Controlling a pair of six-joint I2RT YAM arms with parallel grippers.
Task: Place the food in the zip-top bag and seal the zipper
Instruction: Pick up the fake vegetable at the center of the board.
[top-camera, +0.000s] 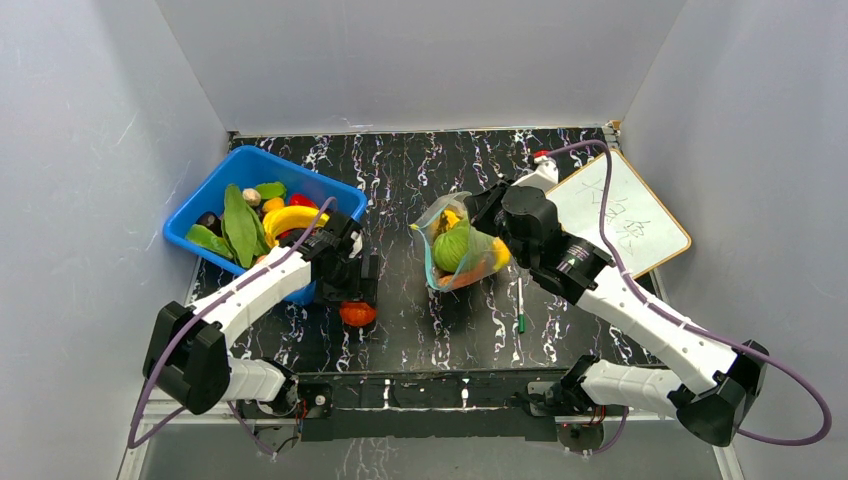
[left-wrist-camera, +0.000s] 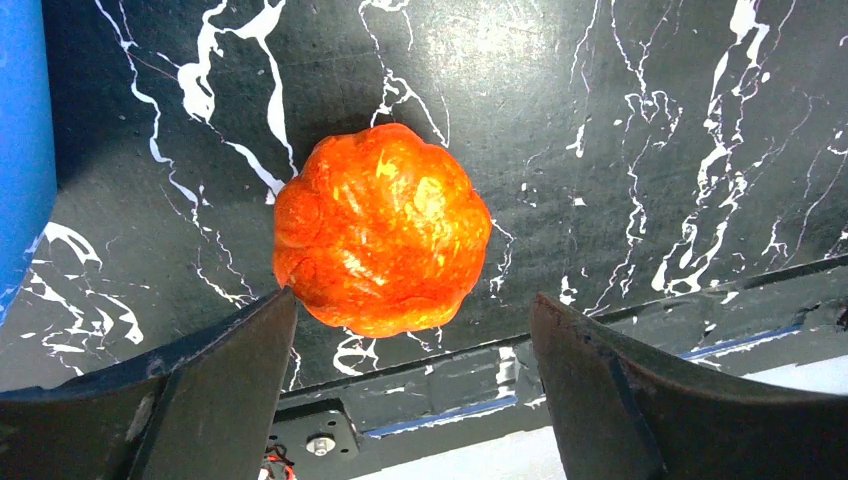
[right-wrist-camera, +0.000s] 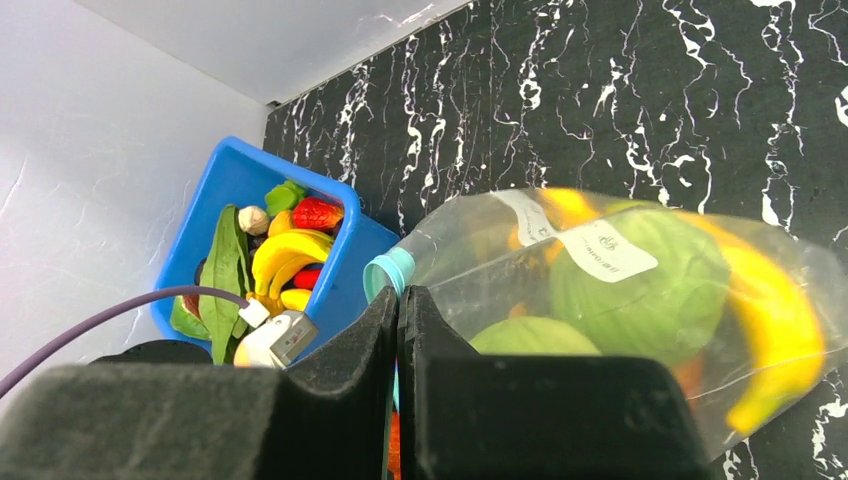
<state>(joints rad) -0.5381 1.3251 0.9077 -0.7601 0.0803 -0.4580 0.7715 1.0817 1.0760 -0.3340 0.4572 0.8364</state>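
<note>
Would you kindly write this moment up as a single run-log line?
left gripper: open over orange toy pumpkin | right gripper: shut on zip-top bag | bag contents: green and yellow food

The table (top-camera: 400, 170), black with white marbling, carries a blue bin (top-camera: 300, 170) at its far-left corner and a whiteboard (top-camera: 620, 215) set askew by the right edge, toward the far-right corner. A clear bag (top-camera: 460, 245) sits near the middle. An orange-red toy (top-camera: 357, 314) lies left of centre toward the near edge, near the bin. A green pen (top-camera: 520, 305) lies just nearside of the bag.
</note>
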